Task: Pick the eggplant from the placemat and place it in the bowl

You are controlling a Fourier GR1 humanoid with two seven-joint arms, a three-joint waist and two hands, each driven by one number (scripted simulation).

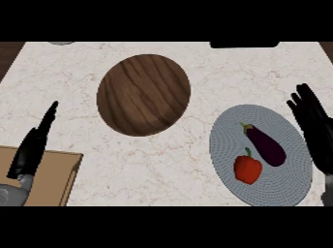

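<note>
Nearest the camera, the right hand (321, 131) rose from the lower right edge with its fingers straight and spread, holding nothing, just past the right rim of the grey placemat (230, 127). The eggplant (265, 144) lay on that placemat, a little right of its middle, so it sat to the left of the right hand and close beside it. Its long axis ran diagonally, the stem end pointing up and left, the fat end down and right toward the hand's wrist. A red pepper (248, 167) rested just below and left of the eggplant, near it though I could not tell whether they touched. The wooden bowl (143, 94) stood up and to the left of the placemat, apart from it, on the marble table (69, 87). The left hand (34, 147) showed at the lower left, fingers straight and together, over the corner of a wooden board (62, 169), well apart from the eggplant. By my judgement the right hand was plainly the nearer one, and the grasp had not yet begun; it would need to move left and close across the eggplant's narrow width
</note>
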